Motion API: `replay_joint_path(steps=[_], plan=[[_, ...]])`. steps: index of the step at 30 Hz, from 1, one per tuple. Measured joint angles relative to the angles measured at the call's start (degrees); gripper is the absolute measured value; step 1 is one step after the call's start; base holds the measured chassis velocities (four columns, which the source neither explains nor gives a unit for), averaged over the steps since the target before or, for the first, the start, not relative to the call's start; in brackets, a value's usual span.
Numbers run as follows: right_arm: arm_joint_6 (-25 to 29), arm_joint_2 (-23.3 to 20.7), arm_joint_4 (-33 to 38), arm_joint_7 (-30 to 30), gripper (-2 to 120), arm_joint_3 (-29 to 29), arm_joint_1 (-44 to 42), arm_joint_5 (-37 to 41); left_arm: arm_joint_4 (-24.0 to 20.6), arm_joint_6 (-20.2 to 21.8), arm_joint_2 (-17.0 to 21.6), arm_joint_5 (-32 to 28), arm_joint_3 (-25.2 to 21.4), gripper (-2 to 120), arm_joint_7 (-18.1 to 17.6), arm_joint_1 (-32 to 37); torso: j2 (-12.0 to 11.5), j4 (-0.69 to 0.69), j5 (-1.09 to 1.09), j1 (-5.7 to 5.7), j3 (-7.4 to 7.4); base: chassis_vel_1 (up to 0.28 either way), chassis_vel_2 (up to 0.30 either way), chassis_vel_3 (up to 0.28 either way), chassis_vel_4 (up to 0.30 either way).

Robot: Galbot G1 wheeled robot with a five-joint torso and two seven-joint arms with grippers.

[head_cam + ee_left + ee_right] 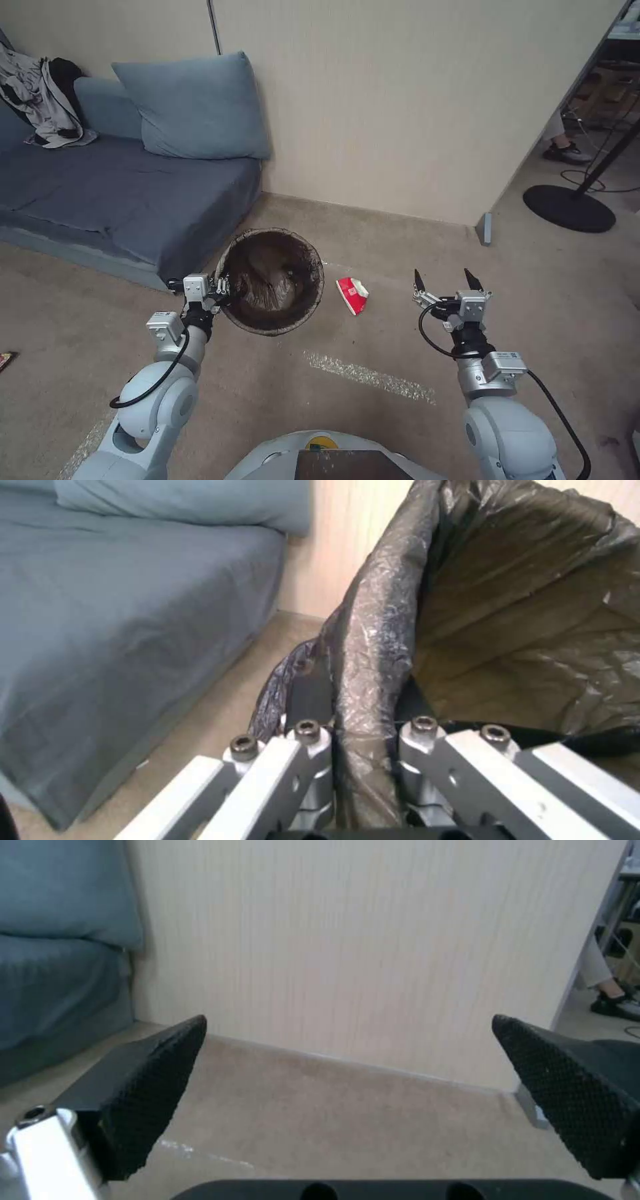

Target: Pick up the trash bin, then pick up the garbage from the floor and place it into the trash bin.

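The trash bin [273, 280], a round bucket lined with a dark bag, hangs tilted in front of the sofa, its mouth facing me. My left gripper [227, 291] is shut on the bin's left rim; in the left wrist view its fingers [310, 760] clamp the bag-covered rim of the trash bin [373, 630]. A red-and-white snack packet of garbage [352, 294] lies on the beige carpet floor [373, 333] just right of the bin. My right gripper [445, 279] hovers open to the right of the packet, and its black textured fingertips [160, 1075] stand wide apart with nothing between them.
A blue sofa [133, 193] with a cushion [193, 107] and a heap of clothes [47, 100] stands at the left, close behind the bin. A beige wall [400, 100] runs behind. A black round stand base [569, 208] and cables sit at the far right. A white tape line [370, 377] crosses the carpet.
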Motion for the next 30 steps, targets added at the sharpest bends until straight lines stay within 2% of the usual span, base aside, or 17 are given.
replay_joint_path(steps=[21,30], plan=[[-0.11,0.05,0.39,0.53,100,-0.06,-0.38,-0.4,-0.51,-0.22,-0.2,0.03,-0.22,7,0.23,0.34,0.0,0.0,0.0,0.0,0.0,-0.112,0.107,0.11,-0.102],[-0.2,-0.61,-0.35,0.95,100,-0.11,-0.33,-0.41,-1.73,-0.19,-0.24,-0.04,-0.22,7,0.19,0.8,0.0,0.0,0.0,0.0,0.0,-0.006,0.006,0.006,-0.006]])
